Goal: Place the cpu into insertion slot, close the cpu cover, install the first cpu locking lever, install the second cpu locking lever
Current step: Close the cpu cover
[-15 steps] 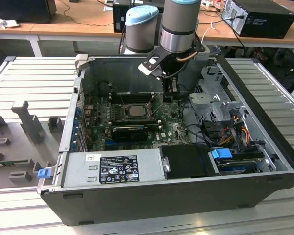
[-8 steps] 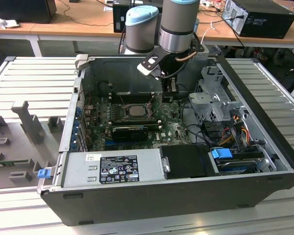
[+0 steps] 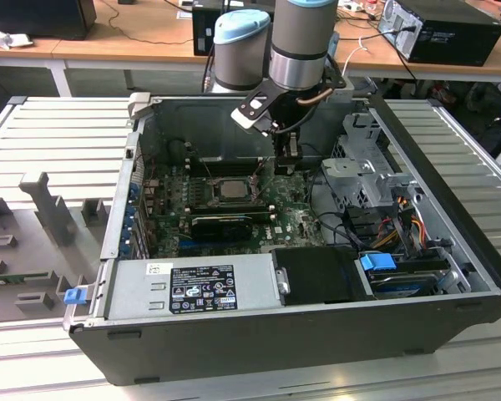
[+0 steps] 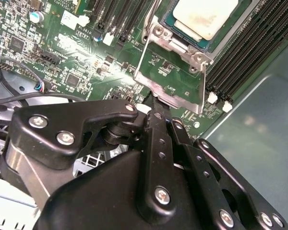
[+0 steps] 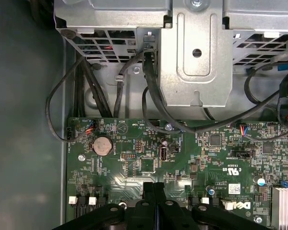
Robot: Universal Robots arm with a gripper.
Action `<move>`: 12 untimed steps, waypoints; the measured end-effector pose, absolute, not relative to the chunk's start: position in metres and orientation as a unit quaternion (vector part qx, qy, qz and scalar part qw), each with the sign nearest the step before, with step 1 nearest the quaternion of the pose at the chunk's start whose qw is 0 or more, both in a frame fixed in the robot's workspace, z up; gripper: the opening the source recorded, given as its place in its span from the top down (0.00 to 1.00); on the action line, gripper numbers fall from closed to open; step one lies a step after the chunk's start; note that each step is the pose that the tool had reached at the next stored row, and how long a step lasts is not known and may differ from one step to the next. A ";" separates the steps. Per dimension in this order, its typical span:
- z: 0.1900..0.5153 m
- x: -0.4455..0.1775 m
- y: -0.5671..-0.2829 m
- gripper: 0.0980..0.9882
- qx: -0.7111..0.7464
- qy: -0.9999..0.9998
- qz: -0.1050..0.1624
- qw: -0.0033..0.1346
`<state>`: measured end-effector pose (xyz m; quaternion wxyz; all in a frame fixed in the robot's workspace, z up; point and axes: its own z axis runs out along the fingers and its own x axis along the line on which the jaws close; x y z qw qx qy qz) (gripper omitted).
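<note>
Case (image 3: 301,342) on slatted worktop (image 3: 58,142). Motherboard (image 3: 296,221) on case floor, toward exterior view's left. Power supply (image 3: 192,288) along case's near edge. Drive cage (image 3: 363,175) against case wall at exterior view's right. Cpu (image 4: 206,17) in insertion slot (image 4: 174,20), mid-board. 1 long card (image 3: 224,224) between slot and power supply. Cpu cover (image 4: 173,96) not over slot, tilted up at slot's edge on exterior view's right. Gripper (image 4: 152,106) just beside cover's free edge, between slot and drive cage.
</note>
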<state>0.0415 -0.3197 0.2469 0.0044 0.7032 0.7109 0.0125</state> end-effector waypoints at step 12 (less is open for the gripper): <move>0.247 0.036 -0.320 0.99 0.703 0.711 0.012 0.004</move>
